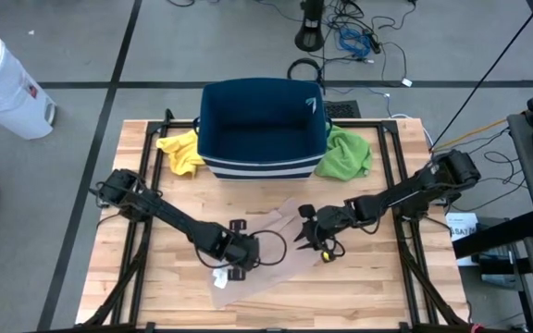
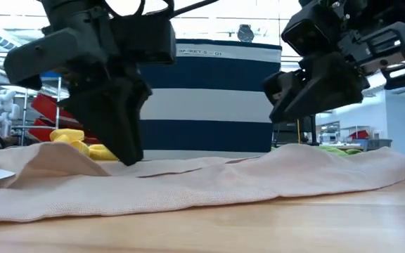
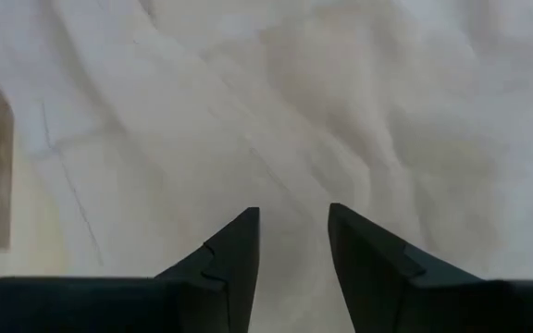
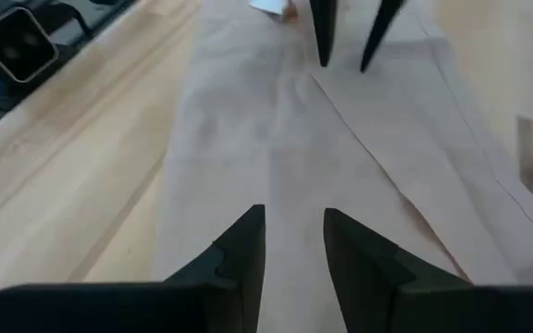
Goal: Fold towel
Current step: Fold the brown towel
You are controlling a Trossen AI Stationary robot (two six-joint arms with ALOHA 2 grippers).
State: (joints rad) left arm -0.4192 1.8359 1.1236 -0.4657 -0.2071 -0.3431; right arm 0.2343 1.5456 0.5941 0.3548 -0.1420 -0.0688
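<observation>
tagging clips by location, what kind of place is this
Most likely a robotics lab or workshop. Loose cables trail across the grey floor beyond the wooden table, another robot arm stands in the room behind, and shelving and equipment fill a bright open hall.

Towel (image 1: 265, 242) partly hidden beneath both arms; label unreadable.

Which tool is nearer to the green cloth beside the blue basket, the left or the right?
Right. The right tool is over the beige towel, just in front of the green cloth. The left tool is farther away.
</observation>
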